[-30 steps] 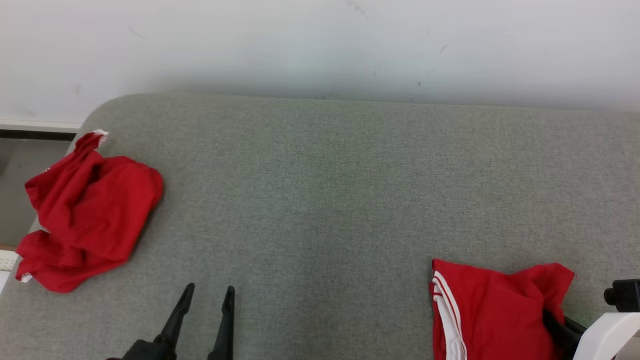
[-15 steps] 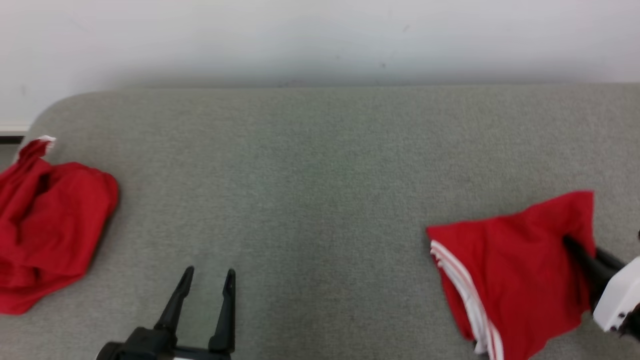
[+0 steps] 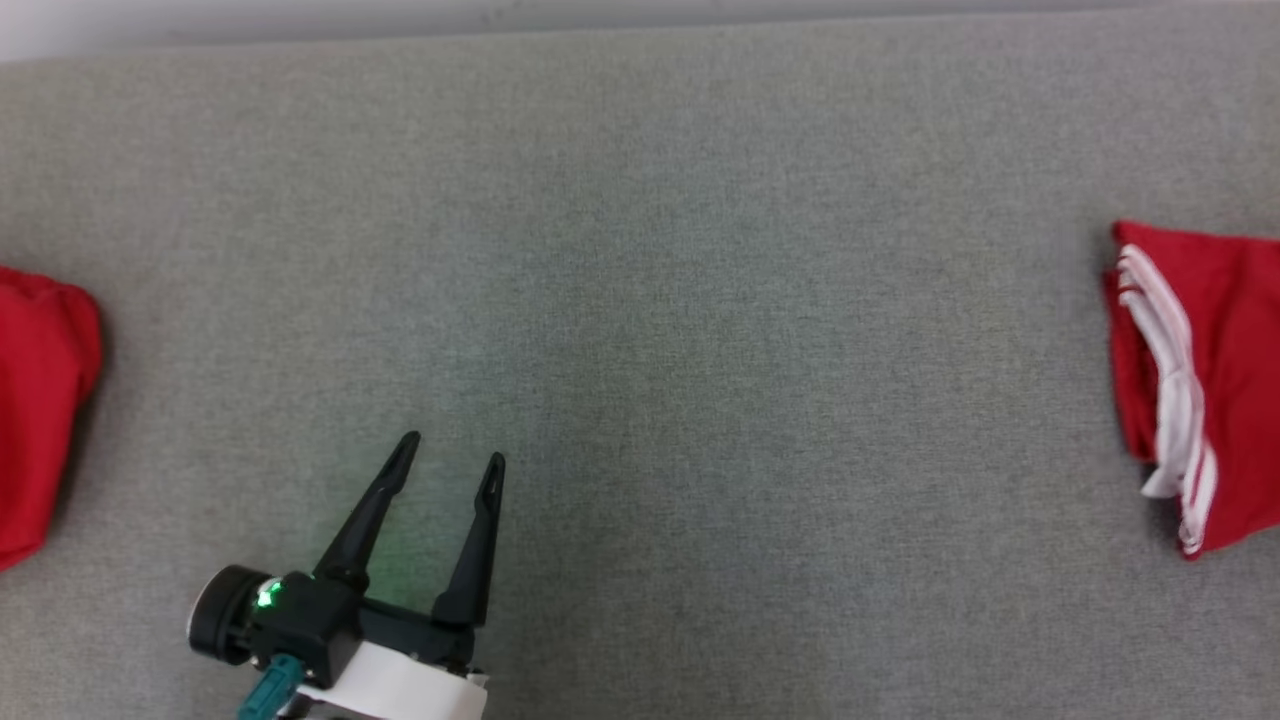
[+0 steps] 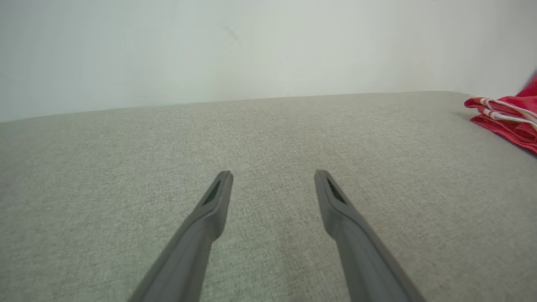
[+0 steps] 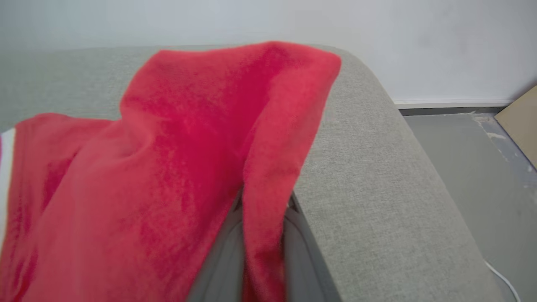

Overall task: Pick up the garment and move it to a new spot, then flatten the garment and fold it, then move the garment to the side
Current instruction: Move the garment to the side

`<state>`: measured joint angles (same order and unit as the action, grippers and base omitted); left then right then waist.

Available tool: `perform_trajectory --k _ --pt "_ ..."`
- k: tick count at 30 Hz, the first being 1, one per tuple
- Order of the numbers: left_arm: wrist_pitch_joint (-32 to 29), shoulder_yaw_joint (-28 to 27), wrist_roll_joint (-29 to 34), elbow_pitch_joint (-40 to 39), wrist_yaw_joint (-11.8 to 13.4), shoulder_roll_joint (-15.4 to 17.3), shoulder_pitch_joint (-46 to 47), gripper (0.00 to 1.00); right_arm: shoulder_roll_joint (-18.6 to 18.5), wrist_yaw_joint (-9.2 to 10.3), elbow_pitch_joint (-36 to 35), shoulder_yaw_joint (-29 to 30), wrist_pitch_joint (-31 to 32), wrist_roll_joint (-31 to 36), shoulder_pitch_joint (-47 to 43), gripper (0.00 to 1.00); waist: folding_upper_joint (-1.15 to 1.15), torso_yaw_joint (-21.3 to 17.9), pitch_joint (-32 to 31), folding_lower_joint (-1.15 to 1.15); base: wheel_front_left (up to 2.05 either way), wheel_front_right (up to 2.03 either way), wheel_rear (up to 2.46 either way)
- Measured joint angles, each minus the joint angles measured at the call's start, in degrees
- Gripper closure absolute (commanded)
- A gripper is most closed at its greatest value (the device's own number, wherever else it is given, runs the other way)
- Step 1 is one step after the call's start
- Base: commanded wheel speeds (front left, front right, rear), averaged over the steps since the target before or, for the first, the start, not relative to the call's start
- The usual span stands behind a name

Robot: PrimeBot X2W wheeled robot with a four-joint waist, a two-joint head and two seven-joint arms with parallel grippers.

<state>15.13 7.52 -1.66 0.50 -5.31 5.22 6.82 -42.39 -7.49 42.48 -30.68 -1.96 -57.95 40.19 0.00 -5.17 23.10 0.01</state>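
The garment (image 3: 1220,380) is red with white stripes, folded, and lies at the right edge of the head view on the grey padded surface (image 3: 700,300). The right wrist view shows a fold of the garment (image 5: 188,159) draped over my right gripper (image 5: 265,199), which is shut on the cloth near the surface's rounded end. My left gripper (image 3: 453,448) hovers low at the lower left, open with nothing between its fingers. The left wrist view shows the left gripper (image 4: 273,172) over bare fabric, with the garment (image 4: 503,115) far off to the right.
Another red cloth pile (image 3: 40,400) lies at the left edge of the surface. A white wall runs behind. In the right wrist view grey floor (image 5: 461,147), a cardboard sheet (image 5: 520,121) and a white cable (image 5: 499,272) lie past the surface's end.
The head camera has tilted down and shifted. My right gripper has carried the striped garment further right along the surface. The left gripper stays open.
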Motion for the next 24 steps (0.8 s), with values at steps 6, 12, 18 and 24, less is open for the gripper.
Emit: perform_trajectory --k 6,12,18,24 --pt "-0.01 0.26 0.13 -0.31 -0.29 0.64 0.44 0.00 -0.75 0.00 6.32 0.94 -2.78 3.75 4.43 1.00 0.00 0.43 2.14 0.00 0.00 0.00 0.00" --pt "-0.01 0.82 0.33 -0.20 -0.27 0.53 1.07 0.00 -0.15 0.00 14.83 3.02 -8.22 8.10 8.59 0.09 0.00 0.78 1.77 0.00 0.00 0.00 0.00" --pt "-0.01 1.07 0.31 0.41 0.14 0.10 0.73 0.00 1.13 0.00 21.68 4.65 -12.35 12.58 9.52 0.00 0.00 0.75 0.11 0.00 0.00 0.00 0.00" --pt "-0.01 0.75 -0.14 0.62 0.57 -0.55 -0.23 0.00 1.93 0.00 18.79 7.47 -13.01 16.06 8.21 0.00 0.00 0.44 -2.47 0.00 0.00 0.00 0.00"
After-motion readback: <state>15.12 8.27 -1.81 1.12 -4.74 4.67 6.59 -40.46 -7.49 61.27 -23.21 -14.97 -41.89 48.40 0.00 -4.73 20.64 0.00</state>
